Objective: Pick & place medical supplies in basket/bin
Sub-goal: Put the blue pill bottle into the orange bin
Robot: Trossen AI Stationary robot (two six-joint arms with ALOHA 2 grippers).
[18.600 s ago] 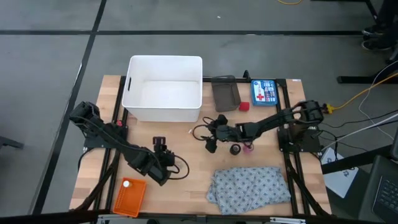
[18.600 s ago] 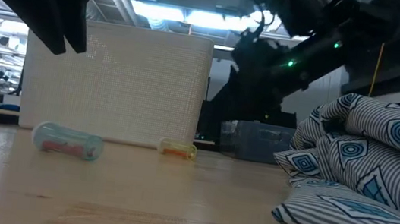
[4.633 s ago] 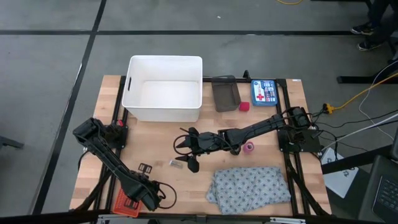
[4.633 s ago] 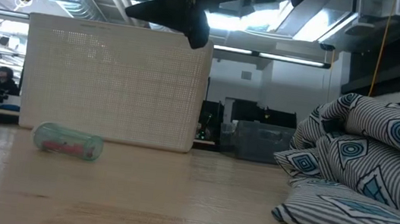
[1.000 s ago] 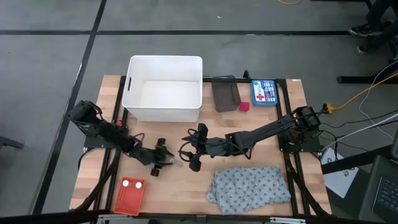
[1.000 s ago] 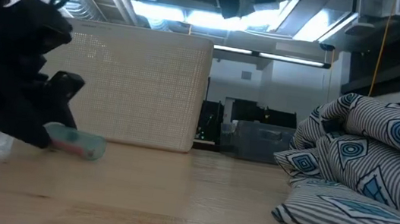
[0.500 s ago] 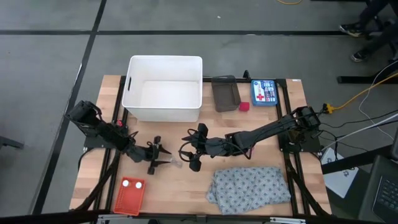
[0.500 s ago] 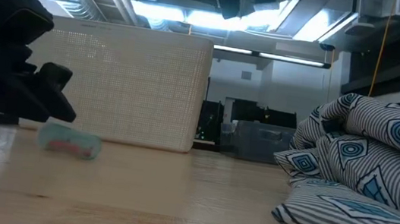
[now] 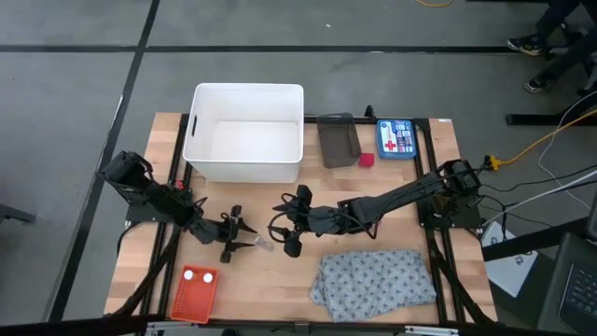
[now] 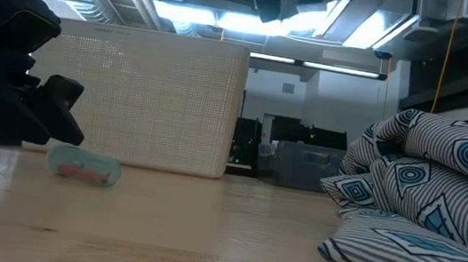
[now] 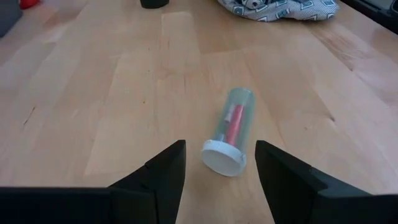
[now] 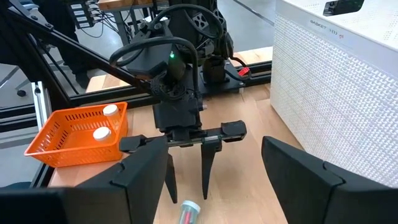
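Clear vial [image 11: 229,132], left fingers [image 11: 163,169] spread, untouched

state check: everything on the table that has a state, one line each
Left gripper: open, fingers either side of the vial's cap.
Right gripper: open, nothing held.
Clear plastic vial with white cap: lying on its side, not gripped.
Orange mesh basket: upright, two small white items inside.
White plastic tub: upright, looks empty.
Grey patterned cloth: crumpled.

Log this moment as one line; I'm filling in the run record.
left gripper: open, low at clear tube | right gripper: open, hovering beside it | orange basket: two pale pieces inside
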